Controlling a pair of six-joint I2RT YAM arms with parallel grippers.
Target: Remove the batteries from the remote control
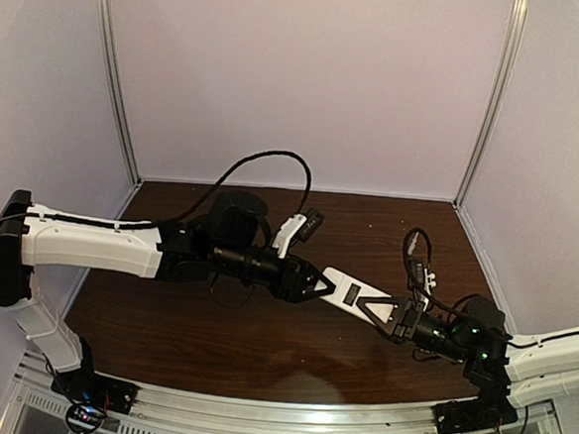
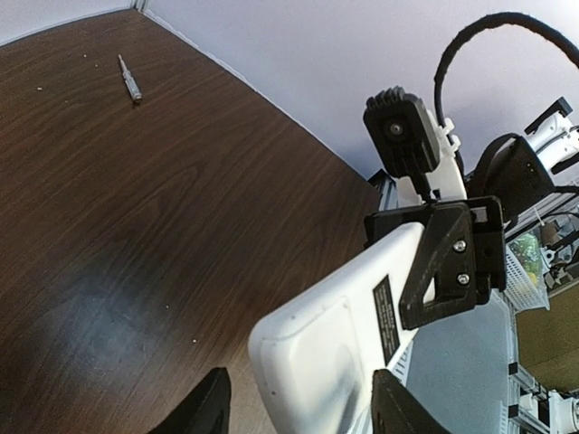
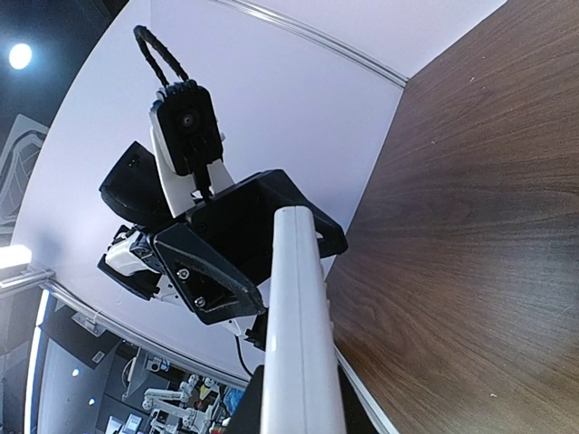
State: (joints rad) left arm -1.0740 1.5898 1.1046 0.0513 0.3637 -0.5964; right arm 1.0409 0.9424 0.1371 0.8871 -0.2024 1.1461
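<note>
1 remote control (image 1: 344, 289) | left tool (image 1: 317, 282) grips it | right tool (image 1: 376, 307) grips it | 1 screwdriver (image 2: 131, 79) on table (image 2: 136, 235)

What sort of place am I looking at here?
Probably a lab test booth: plain pale walls box in a dark wooden table, and two robot arms on a metal rail meet at a remote.

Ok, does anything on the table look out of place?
A slim silvery-grey screwdriver lies loose on the table near its far corner, well away from the remote control, which is held up in the air. A few pale specks dot the wood.
</note>
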